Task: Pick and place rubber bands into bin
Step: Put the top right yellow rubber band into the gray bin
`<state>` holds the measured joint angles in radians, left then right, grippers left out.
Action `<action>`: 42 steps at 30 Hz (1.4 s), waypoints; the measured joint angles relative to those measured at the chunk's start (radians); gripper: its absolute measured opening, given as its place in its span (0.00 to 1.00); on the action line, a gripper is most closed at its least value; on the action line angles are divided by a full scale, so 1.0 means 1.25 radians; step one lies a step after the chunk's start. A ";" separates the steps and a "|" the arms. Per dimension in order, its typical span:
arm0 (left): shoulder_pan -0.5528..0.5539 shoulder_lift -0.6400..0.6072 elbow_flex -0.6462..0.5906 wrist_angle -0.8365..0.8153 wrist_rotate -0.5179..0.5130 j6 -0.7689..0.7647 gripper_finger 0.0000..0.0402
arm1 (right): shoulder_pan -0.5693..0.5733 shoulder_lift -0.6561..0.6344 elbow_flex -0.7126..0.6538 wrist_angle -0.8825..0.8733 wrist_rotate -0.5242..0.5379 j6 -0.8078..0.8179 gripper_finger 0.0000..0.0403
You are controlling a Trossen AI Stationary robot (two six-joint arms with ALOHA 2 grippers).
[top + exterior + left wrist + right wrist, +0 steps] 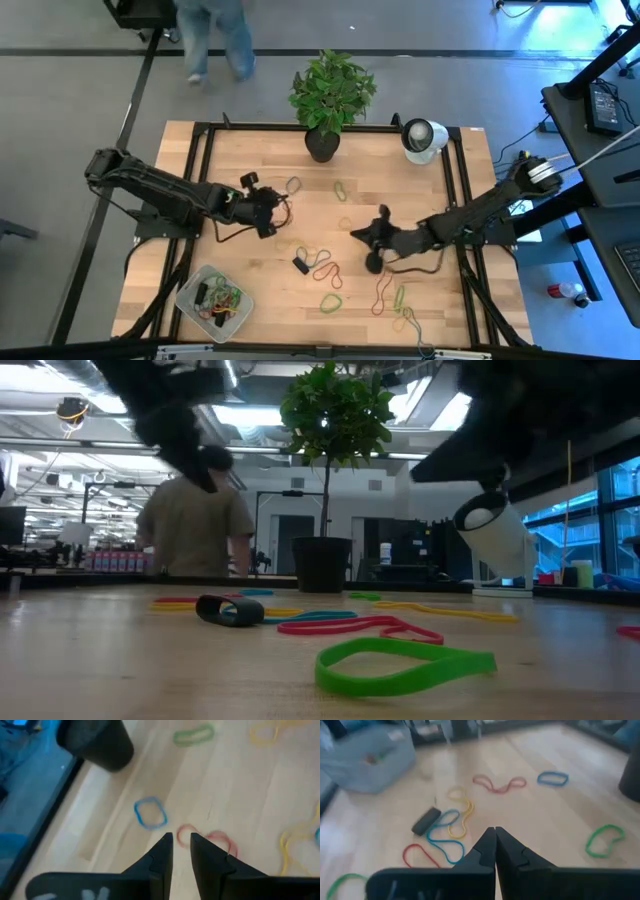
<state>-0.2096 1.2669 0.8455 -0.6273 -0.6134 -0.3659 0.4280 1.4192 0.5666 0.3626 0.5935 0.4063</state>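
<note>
High view: left gripper (281, 207) over the far-left part of the wooden table (440, 200), just beside a blue rubber band (293, 185). Right gripper (361, 231) mid-table, right of centre, over bare wood. Translucent bin (189, 290) at the near-left corner, holding several rubber bands (222, 297). More bands loose on the table: green band (331, 299) near the front, red band (327, 271) and a small black block (301, 265) close to it, green band (341, 189) toward the potted plant (329, 95). White round device (423, 138) at the far edge. A person's legs (218, 35) beyond the table.

Low view: big green band (405, 665) nearest, red band (345, 625) behind it, black block (229, 610) to its left, yellow band (445, 610) farther back. Plant pot (322, 564) and white device (495, 535) at the back, a person (195, 520) behind the table. Arms only as dark blurs overhead.

Left wrist view: left gripper (181, 841) fingers nearly together, narrow gap, tips at a red band (207, 839); cannot tell whether gripped. Blue band (150, 813) just beyond, green band (193, 734) and dark pot (97, 742) farther off.

Right wrist view: right gripper (494, 831) fingers pressed together, holding nothing. Ahead: blue-and-yellow tangle of bands (451, 826), black block (426, 821), wavy red band (499, 783), blue band (552, 778), green band (603, 840), bin (367, 752) at the far side.
</note>
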 joint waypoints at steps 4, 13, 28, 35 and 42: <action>0.002 -0.110 -0.109 0.080 0.066 0.055 0.12 | -0.020 0.081 0.142 -0.205 0.000 0.070 0.00; 0.033 -0.359 -0.241 0.201 0.139 0.195 0.10 | -0.097 0.180 0.364 -0.598 -0.067 0.248 0.11; 0.043 -0.418 -0.295 0.255 0.152 0.158 0.10 | -0.141 0.350 0.378 -0.690 -0.249 0.359 0.40; 0.044 -0.412 -0.297 0.255 0.151 0.136 0.10 | -0.139 0.390 0.382 -0.680 -0.237 0.356 0.30; 0.044 -0.411 -0.297 0.257 0.118 0.135 0.11 | -0.139 0.376 0.378 -0.665 -0.204 0.333 0.03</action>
<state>-0.1551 0.7528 0.4740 -0.3058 -0.4665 -0.1967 0.2539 1.8888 1.0389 -0.4682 0.3390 0.8224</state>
